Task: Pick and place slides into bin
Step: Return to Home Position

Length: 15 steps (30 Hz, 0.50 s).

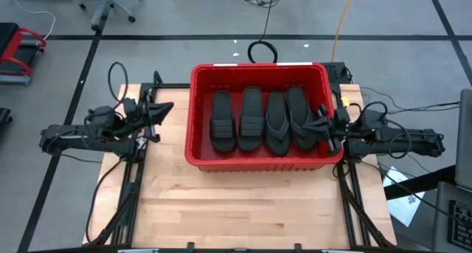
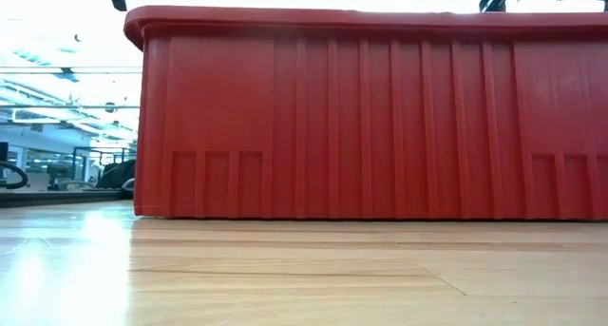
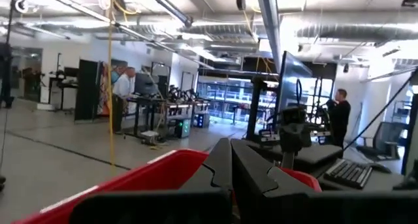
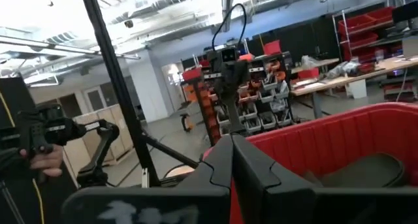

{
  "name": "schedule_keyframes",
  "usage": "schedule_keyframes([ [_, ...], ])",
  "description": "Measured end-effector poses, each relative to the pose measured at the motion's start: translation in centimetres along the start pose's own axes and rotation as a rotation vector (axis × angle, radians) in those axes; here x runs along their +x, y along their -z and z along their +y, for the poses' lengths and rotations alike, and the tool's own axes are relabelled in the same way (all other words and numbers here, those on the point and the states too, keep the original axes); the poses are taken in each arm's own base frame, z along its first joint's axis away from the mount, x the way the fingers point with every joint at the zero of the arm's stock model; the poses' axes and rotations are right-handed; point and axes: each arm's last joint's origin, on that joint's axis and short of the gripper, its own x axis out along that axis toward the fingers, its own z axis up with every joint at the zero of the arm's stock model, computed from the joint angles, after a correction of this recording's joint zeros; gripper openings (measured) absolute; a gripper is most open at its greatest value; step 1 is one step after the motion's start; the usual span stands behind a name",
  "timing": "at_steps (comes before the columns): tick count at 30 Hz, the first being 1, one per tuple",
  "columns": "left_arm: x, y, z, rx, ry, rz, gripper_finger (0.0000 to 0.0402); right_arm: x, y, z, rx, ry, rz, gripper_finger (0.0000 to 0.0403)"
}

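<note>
The red bin (image 1: pixel 199 113) stands at the table's far middle; in the low view its near wall (image 2: pixel 370 117) fills the picture. Inside lie black slides side by side: two with wide ribbed straps (image 1: pixel 223 120) (image 1: pixel 251 119) on the left and two thong flip-flops (image 1: pixel 276 122) (image 1: pixel 299 116) on the right. Others may lie beneath; I cannot tell. My left gripper (image 1: pixel 168 107) is shut and empty left of the bin, raised, pointing at it (image 3: pixel 230 160). My right gripper (image 1: pixel 322 124) is shut and empty over the bin's right rim (image 4: pixel 232 155).
Bare wooden table top (image 1: pixel 251 209) lies between the bin and the near edge. Cables (image 1: pixel 262 50) lie on the floor behind the bin. People stand at desks far off in the room (image 3: pixel 123 93) (image 3: pixel 339 110).
</note>
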Motion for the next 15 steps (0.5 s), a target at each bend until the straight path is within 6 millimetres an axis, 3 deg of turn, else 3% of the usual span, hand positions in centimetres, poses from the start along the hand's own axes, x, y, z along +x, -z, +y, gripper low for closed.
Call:
schedule_keyframes([
  [15,-2.4,0.4,0.6,0.031,0.001,0.108,0.0000,0.3,0.9,0.0,-0.032,0.056,0.070,0.0000],
])
